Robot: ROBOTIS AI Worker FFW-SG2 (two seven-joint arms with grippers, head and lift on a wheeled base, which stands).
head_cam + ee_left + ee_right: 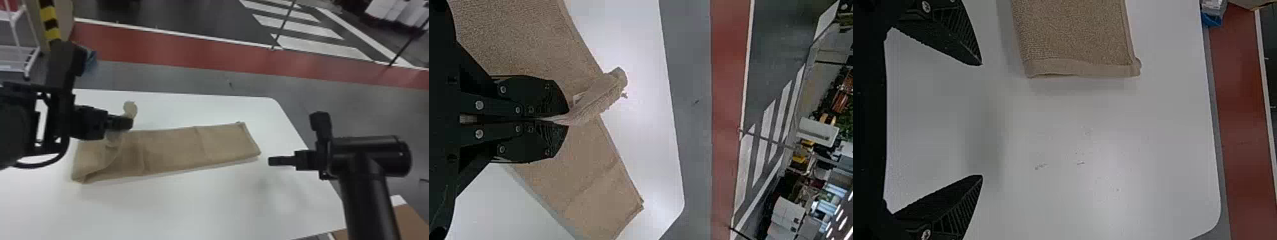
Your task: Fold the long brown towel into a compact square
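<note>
Nubby towel [172, 150], long rect., in L gripper [129, 123]

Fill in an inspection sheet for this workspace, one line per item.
Surface: white table, a few small dark specks on it
Job's things: brown towel laid in a long strip, not yet a compact square
Clutter: nothing seen beyond the specks
Grippers: left hand shut on a raised fold of towel; right hand open, off the towel's right end
Cables: black cable looping below the left arm
Surroundings: red floor strip, white stripes
</note>
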